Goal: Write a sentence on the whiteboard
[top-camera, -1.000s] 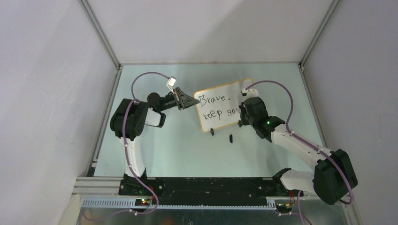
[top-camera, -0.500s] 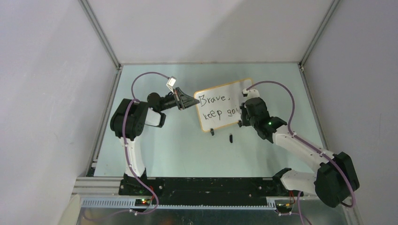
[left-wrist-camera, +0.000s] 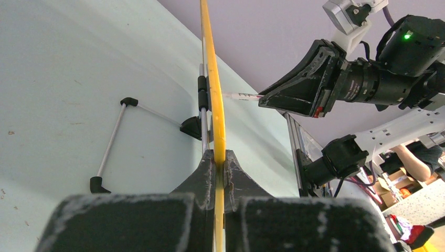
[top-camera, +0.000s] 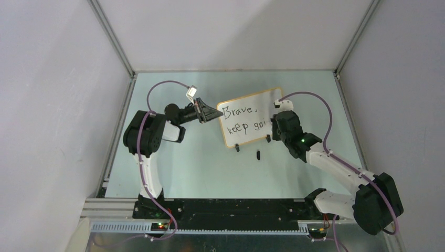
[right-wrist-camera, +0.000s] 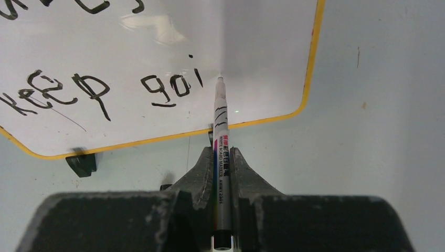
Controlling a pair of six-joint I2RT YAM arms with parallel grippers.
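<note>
The whiteboard stands tilted at mid table on its black clip feet; it also shows in the right wrist view and edge-on as a yellow strip in the left wrist view. The sentence reads "Brave," over "keep goi". My left gripper is shut on the board's left edge. My right gripper is shut on a whiteboard marker, its tip at the board just right of the "i". The right gripper and marker also show in the left wrist view.
A small black marker cap lies on the table in front of the board. The board's wire stand rests behind it. Grey enclosure walls and aluminium rails ring the green table.
The "i" after "go" has been added. My right gripper with the marker has moved a little to the right along the lower line. The left gripper and board have not moved.
</note>
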